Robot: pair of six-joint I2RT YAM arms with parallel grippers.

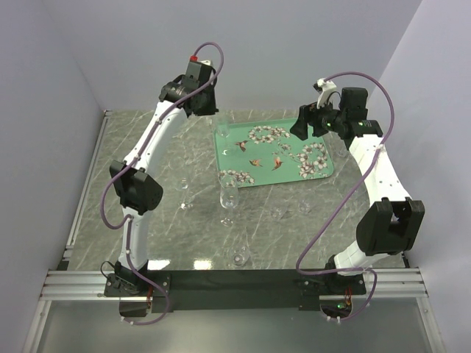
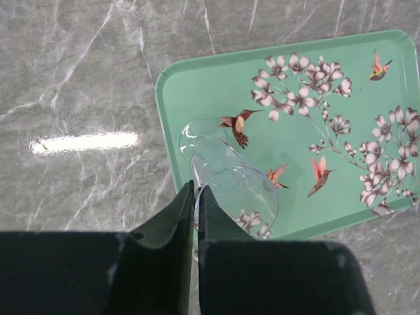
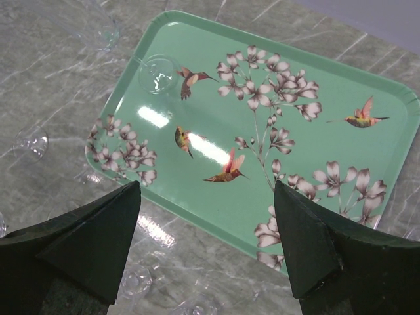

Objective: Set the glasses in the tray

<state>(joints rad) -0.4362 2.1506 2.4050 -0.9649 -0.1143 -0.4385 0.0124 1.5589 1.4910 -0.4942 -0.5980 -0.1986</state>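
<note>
Grey marbled table (image 1: 184, 239), pale walls around it. One tray (image 2: 216, 85) lies at the far middle. Left gripper (image 2: 197, 190) is pinched tight on the rim of one glass (image 2: 239, 187), which hangs over the tray's far-left corner, foot (image 2: 200, 134) low over the teal; I cannot tell whether it touches. Right gripper (image 3: 207, 190) hovers above the tray, fingers spread wide, holding nothing. Glasses: I count six, tentatively, since some are faint. That is the held one plus five on the table: a tall stemmed glass (image 1: 228, 193) just beside the tray's near edge, another stemmed glass (image 1: 186, 200) left of it, a front glass (image 1: 239, 257) near the bases, and a pair (image 1: 278, 213) to the right. My judgement on handling: light, rigid, slick, brittle. A rim pinch may slip or chip, so squeeze modestly. The stemmed glasses look tippy; I would take them at the bowl.
</note>
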